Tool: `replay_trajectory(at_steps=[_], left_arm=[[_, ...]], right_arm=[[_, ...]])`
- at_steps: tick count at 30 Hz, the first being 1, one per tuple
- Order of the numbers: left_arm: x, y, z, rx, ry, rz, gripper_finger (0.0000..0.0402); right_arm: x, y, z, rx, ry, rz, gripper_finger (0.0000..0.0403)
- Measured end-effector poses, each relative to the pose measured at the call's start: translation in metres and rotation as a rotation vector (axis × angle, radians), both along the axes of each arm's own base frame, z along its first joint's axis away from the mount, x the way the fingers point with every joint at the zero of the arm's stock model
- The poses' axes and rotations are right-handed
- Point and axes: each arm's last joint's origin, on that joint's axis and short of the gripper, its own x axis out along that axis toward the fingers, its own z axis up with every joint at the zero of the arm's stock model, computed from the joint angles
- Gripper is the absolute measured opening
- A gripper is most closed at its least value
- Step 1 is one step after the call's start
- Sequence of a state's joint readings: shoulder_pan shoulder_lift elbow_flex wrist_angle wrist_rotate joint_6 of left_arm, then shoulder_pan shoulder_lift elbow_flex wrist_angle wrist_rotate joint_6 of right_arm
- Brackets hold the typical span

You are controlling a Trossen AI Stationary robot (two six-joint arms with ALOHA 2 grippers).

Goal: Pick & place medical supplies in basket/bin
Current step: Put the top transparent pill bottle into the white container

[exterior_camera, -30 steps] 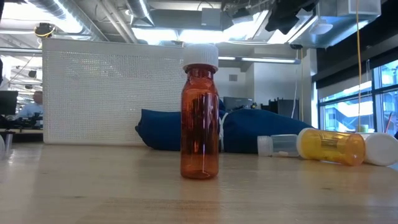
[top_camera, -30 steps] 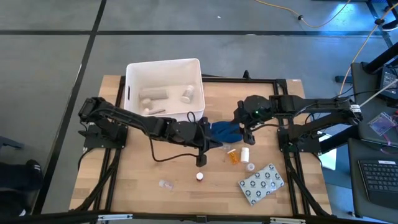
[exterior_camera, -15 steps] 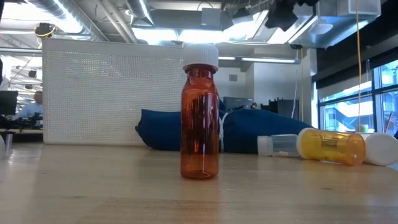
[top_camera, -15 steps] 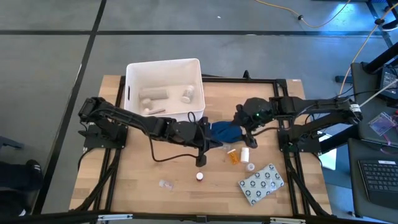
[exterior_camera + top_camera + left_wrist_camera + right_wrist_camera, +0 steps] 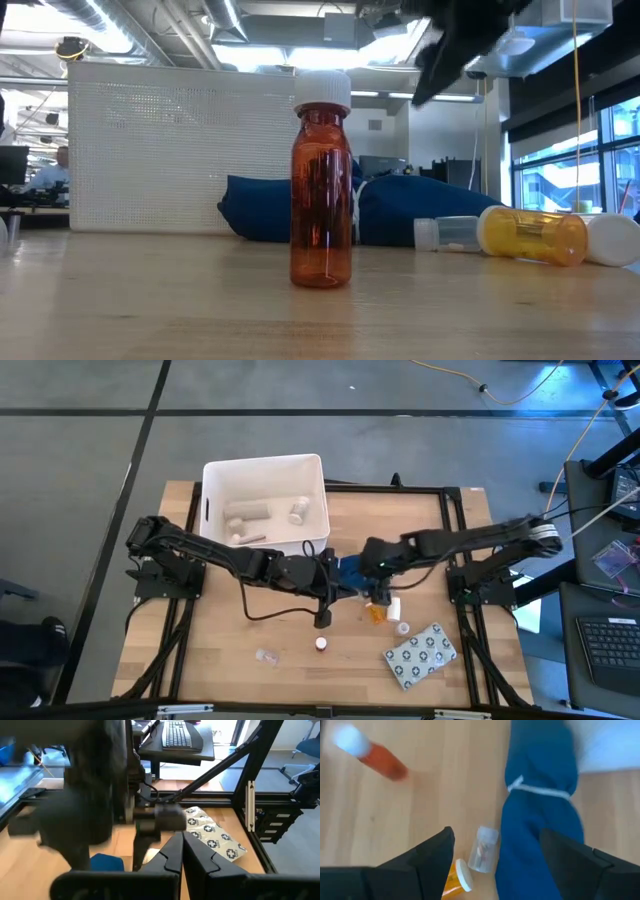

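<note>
Clear vial (image 5: 482, 848) lies on the wood just ahead of the right gripper (image 5: 495, 845), between its spread fingers, long axis along the approach, touching the blue cloth (image 5: 540, 810).

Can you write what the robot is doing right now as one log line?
right gripper: open, above blue cloth and clear vial | left gripper: shut, waiting mid-table | tub: holds some supplies

I work in a lab-like office: a keyboard (image 5: 610, 640) beside my bench (image 5: 290, 650), exposed ceiling ducts (image 5: 150, 25), cables (image 5: 520, 390) across grey floor.
</note>
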State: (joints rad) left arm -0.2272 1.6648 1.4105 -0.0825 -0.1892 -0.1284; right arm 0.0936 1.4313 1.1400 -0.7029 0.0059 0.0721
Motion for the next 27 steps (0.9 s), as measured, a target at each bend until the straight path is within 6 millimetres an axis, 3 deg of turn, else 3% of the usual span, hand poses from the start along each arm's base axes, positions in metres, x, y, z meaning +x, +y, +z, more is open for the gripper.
replay_trajectory(at_steps=[7, 17, 22, 27], left_arm=[[-0.010, -0.002, 0.004, -0.037, 0.047, -0.026, 0.0002], [-0.065, -0.012, 0.021, -0.238, 0.275, 0.065, 0.0003], [-0.082, -0.016, 0.028, -0.215, 0.260, 0.183, 0.0003], [-0.085, -0.021, 0.030, -0.187, 0.239, 0.195, 0.0003]], right_arm=[[0.018, 0.003, -0.035, -0.014, 0.127, 0.007, 0.0291], [0.030, 0.016, -0.054, -0.013, 0.153, 0.029, 0.0291], [0.038, 0.022, -0.065, -0.005, 0.142, 0.030, 0.0291], [0.044, 0.023, -0.082, -0.012, 0.194, 0.030, 0.0291]])
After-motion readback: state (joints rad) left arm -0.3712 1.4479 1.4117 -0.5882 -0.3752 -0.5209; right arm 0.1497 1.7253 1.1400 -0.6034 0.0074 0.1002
